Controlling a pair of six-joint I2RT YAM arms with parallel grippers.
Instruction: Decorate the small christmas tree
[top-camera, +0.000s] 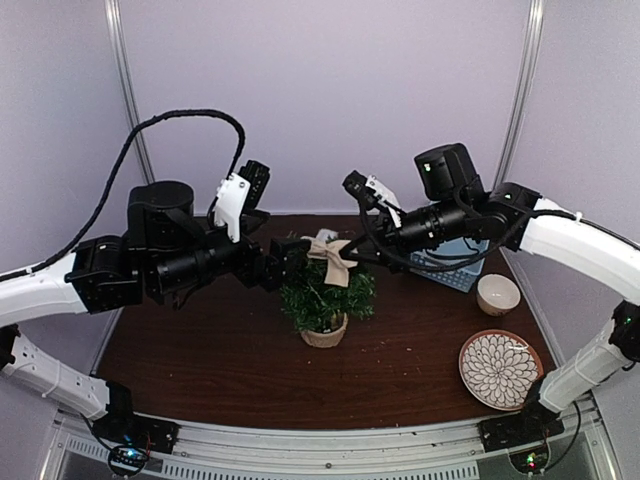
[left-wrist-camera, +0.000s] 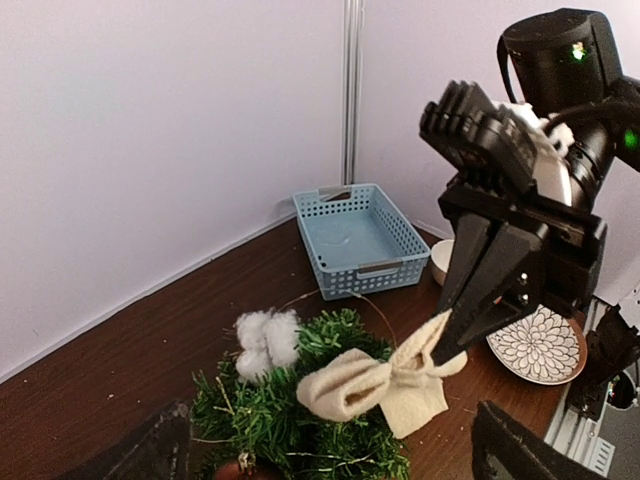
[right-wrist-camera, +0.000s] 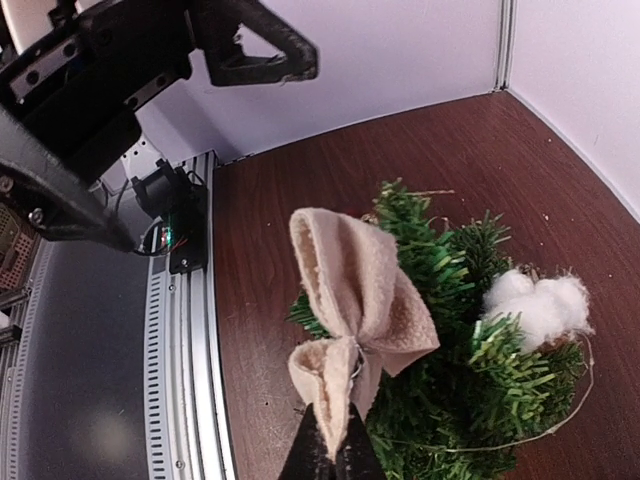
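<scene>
The small christmas tree (top-camera: 325, 300) stands mid-table in its tan pot (top-camera: 325, 333). A white cotton tuft (left-wrist-camera: 265, 340) sits in its branches. My right gripper (top-camera: 352, 258) is shut on one loop of a beige fabric bow (top-camera: 333, 258) and holds it at the treetop. In the right wrist view the fingertips (right-wrist-camera: 330, 455) pinch the bow (right-wrist-camera: 360, 290) over the tree (right-wrist-camera: 450, 400). My left gripper (top-camera: 287, 262) is open and empty just left of the treetop; its view shows the bow (left-wrist-camera: 370, 385) and tree (left-wrist-camera: 290, 420) between its spread fingers (left-wrist-camera: 515, 450).
A blue basket (top-camera: 455, 262) stands at the back right, also in the left wrist view (left-wrist-camera: 360, 240). A white bowl (top-camera: 497, 294) and a patterned plate (top-camera: 499, 369) lie on the right. White walls close the back and sides.
</scene>
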